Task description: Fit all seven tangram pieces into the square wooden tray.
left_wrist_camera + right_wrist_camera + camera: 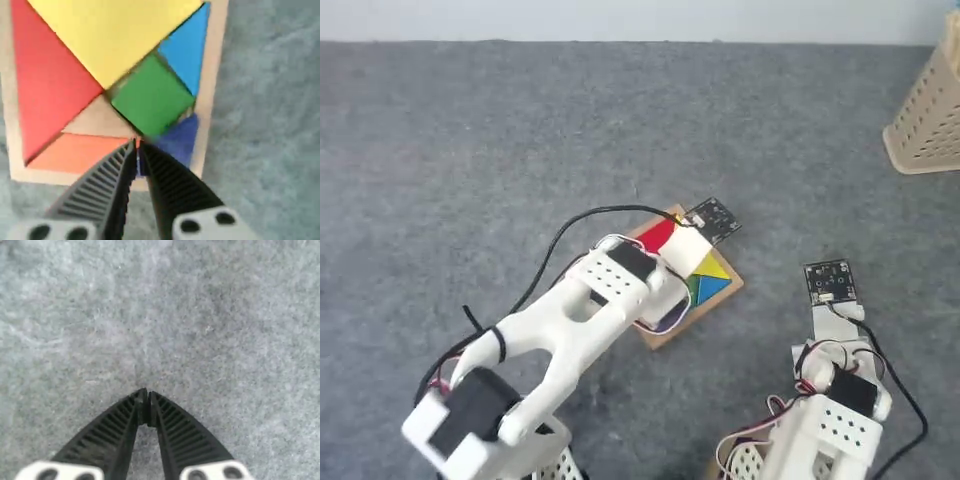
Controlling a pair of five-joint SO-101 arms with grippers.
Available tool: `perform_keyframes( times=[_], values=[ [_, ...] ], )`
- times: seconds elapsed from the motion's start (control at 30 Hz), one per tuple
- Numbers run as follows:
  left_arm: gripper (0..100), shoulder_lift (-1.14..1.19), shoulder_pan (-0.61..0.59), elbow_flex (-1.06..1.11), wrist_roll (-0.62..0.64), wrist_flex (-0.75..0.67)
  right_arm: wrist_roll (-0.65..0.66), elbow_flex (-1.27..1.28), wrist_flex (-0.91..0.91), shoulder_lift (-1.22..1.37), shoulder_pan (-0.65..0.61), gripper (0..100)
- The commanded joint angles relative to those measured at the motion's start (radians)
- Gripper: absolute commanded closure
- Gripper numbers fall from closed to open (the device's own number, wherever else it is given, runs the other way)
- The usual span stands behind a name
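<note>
Closed black jaws of the left gripper [136, 150] hang over the square wooden tray [215, 75], tips pressed together where the green square [152, 97], orange piece [75, 152] and dark blue piece [177, 140] meet. That looks like a nudging pose, not a grip. Yellow triangle [115, 35], red triangle [50, 85] and light blue triangle [187, 47] lie inside the tray too. Pale triangle [97, 120] beside the square: gap or piece, cannot tell. Right gripper [145, 400], shut on nothing, waits over grey carpet [200, 315], well apart from the tray. Beige basket [930, 110] stands farther off still.

No legible text or labels.
</note>
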Motion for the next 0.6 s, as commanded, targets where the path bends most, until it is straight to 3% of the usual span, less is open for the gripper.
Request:
perform_keyframes(
  times=[0.0, 0.33, 0.57],
  values=[
    [99, -0.084, 0.032, -0.033, 0.009, -0.015, 0.018, -0.012, 0.015, -0.022, 0.015, 98.9],
    [99, 0.118, 0.034, -0.030, 0.005, -0.072, 0.018, -0.012, 0.015, -0.022, 0.015, 98.9],
    [99, 0.112, 0.035, -0.071, -0.018, -0.003, 0.018, -0.012, 0.015, -0.022, 0.015, 98.9]
  ],
)
